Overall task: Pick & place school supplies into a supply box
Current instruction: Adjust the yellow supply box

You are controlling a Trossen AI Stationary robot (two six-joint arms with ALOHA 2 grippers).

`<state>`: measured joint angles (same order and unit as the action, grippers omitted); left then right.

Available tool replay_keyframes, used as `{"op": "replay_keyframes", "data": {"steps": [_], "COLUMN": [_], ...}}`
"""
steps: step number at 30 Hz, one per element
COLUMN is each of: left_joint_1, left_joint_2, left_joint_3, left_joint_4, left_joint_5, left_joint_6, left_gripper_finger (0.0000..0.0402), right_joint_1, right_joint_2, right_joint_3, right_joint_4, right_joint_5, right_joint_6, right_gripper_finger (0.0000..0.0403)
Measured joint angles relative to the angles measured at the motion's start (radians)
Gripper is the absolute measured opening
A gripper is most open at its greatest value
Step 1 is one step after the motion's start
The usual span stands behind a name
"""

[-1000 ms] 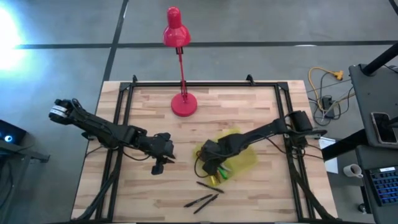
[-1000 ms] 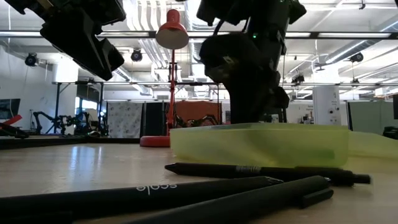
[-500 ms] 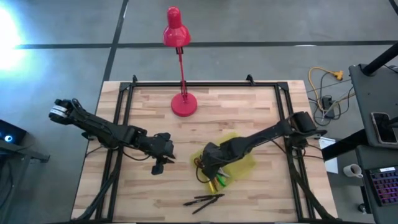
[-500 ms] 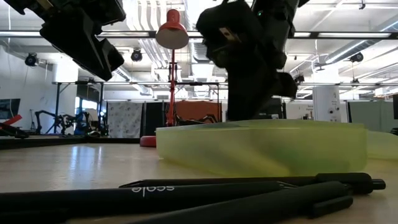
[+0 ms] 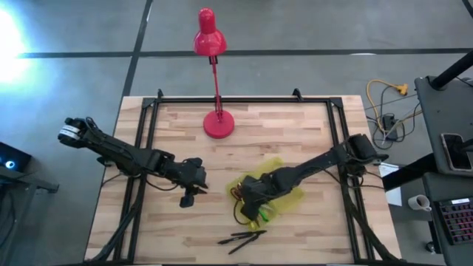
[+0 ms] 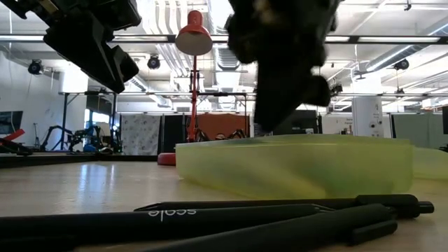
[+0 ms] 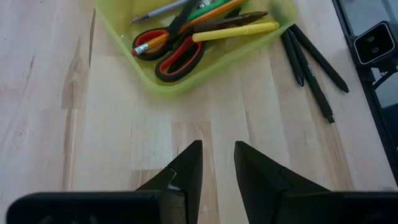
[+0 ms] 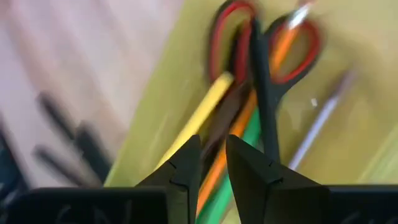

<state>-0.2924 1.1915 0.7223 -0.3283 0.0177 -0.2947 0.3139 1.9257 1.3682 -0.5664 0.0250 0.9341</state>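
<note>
The right pincer hangs low over the near end of the supply box, which sits right of the bench's middle, toward the front edge. In the right wrist view its fingers stand a narrow gap apart with nothing between them, poised just above the contents: red-handled scissors, a yellow pencil, an orange pencil, a green marker and a black pen lying lengthwise among them.

The left wrist view confirms the load: scissors, yellow pencil, and the box's rounded corner resting on bare wood.

Three black pens lie outside the box, bunched close to the front edge, just beyond the box's near end. From the low view they fill the foreground, the box wall right behind them.

The left pincer waits left of centre, raised off the bench, its fingers slightly apart and empty. Open wood lies between it and the box. The red desk lamp stands by the back edge, well apart from everything.
</note>
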Motion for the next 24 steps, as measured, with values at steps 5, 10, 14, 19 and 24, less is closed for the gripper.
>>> {"op": "replay_keyframes", "data": {"steps": [5,10,14,19,24], "left_joint_1": [0.0,0.0,-0.001,-0.001,-0.001], "left_joint_2": [0.0,0.0,0.0,0.0,0.0], "left_joint_3": [0.0,0.0,0.0,0.0,0.0], "left_joint_4": [0.0,0.0,-0.001,-0.004,-0.004], "left_joint_5": [0.0,0.0,0.0,0.0,0.0], "left_joint_6": [0.003,0.003,0.004,0.004,0.004], "left_gripper_finger": [0.0077,0.0077,0.0077,0.0077,0.0077], "right_joint_1": [-0.086,-0.172,-0.215,-0.238,-0.248], "right_joint_2": [0.026,0.076,0.087,0.056,-0.01], "right_joint_3": [0.0,-0.001,-0.001,-0.002,-0.001], "right_joint_4": [-0.005,-0.005,-0.053,-0.147,-0.152], "right_joint_5": [0.035,0.031,0.042,0.128,0.159], "right_joint_6": [0.007,-0.007,-0.007,-0.039,-0.063], "right_gripper_finger": [0.0068,0.0068,0.0068,0.0068,0.0068]}}
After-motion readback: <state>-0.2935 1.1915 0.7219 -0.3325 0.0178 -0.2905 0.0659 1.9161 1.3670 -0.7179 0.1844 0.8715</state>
